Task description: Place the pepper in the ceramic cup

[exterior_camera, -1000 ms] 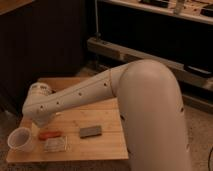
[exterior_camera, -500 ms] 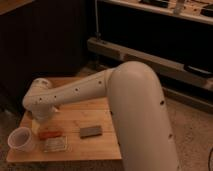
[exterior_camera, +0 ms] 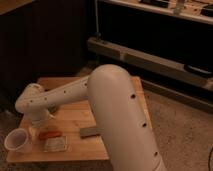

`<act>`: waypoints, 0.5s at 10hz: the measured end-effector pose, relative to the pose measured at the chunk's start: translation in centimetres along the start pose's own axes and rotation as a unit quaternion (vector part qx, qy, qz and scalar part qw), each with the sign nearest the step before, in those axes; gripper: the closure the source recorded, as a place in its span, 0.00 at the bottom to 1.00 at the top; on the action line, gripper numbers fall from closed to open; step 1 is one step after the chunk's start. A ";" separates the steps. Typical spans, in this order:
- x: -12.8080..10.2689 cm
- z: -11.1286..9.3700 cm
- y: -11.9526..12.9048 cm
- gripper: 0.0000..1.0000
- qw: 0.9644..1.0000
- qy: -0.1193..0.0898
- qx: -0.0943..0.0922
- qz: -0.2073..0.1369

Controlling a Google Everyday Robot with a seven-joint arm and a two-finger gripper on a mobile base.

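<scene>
The pepper (exterior_camera: pixel 50 134) is small, slim and red-orange. It lies flat on the wooden table (exterior_camera: pixel 125 95) near the front left. The ceramic cup (exterior_camera: pixel 17 140) is white and round and stands upright at the table's front left corner, left of the pepper. My white arm reaches from the lower right across the table to the left. The gripper (exterior_camera: pixel 36 125) hangs down from the wrist, just above the table between the cup and the pepper. It is close to the pepper's left end.
A grey rectangular block (exterior_camera: pixel 90 131) lies right of the pepper. A clear flat packet (exterior_camera: pixel 55 145) lies in front of the pepper. A green object (exterior_camera: pixel 54 107) shows partly behind the arm. Dark shelving stands behind the table.
The wrist and gripper have moved a little left and down, closer to the table by the pepper. The pepper and block have not moved, but the cup has shifted slightly left.
</scene>
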 end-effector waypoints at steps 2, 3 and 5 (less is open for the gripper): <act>-0.4 0.5 1.0 0.20 1.000 0.002 -0.004 0.004; -0.6 0.9 1.2 0.20 1.000 0.003 -0.003 0.009; -1.1 1.2 1.9 0.20 1.000 0.004 -0.005 0.021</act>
